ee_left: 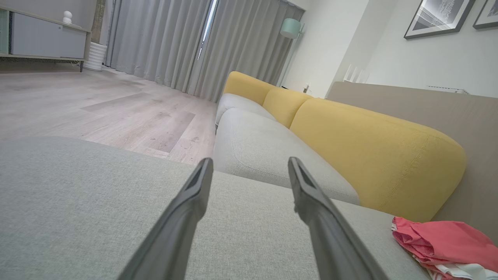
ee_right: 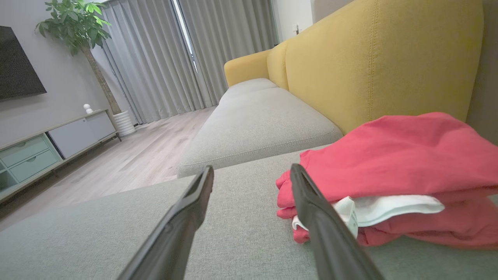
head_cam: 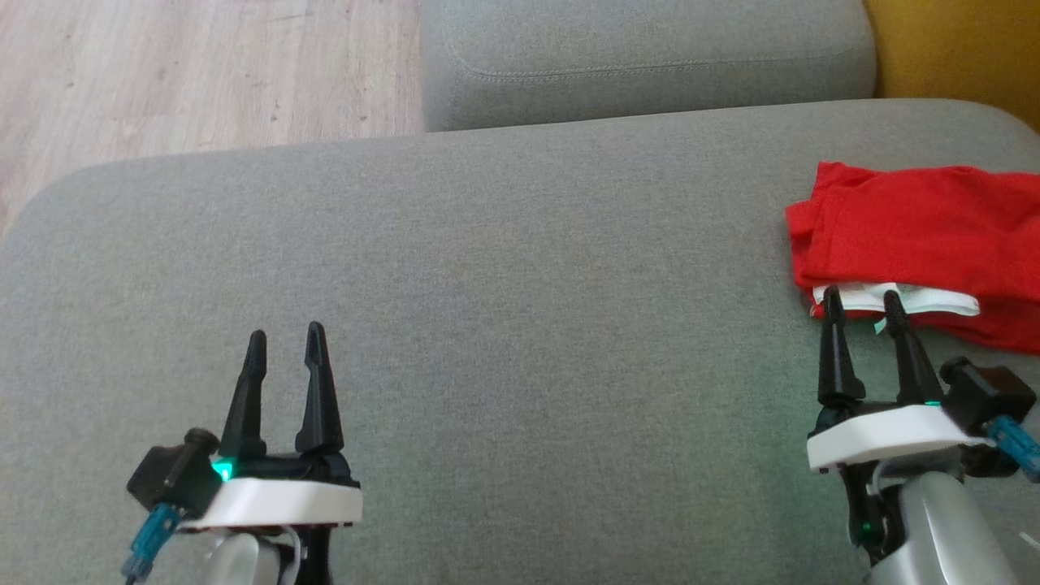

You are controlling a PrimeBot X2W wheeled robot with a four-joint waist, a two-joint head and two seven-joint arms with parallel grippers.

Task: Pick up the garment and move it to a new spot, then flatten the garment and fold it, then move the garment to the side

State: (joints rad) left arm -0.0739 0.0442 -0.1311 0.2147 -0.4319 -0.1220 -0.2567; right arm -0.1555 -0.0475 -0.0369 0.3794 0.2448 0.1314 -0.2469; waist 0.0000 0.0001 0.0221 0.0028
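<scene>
Scene status, as we read it from the three views:

1. The garment [head_cam: 918, 236] is red and folded into a flat, layered bundle. A white fabric layer [head_cam: 894, 299] protrudes from its near edge. We find it at the right edge of the grey seat cushion [head_cam: 520, 244], towards the far right corner and near the yellow backrest [ee_right: 369, 58]. We cannot tell whether it touches the backrest.

2. The left gripper [head_cam: 286, 330] is positioned above the near left part of the cushion, well apart from the garment. Its two fingers [head_cam: 248, 390] stand apart with nothing between them. Bare grey fabric lies below and ahead of them.

3. The right gripper [head_cam: 861, 292] is positioned at the near right part of the cushion, with its fingers also spread and nothing gripped. Its tips reach the near edge of the garment at the white layer. In the right wrist view, one finger overlaps the garment's near left corner and the other is over bare cushion. We cannot tell whether either tip touches the fabric.

4. A second grey cushion [head_cam: 642, 57] adjoins the far edge. Pale wood floor [head_cam: 203, 73] lies beyond the far left corner.
</scene>
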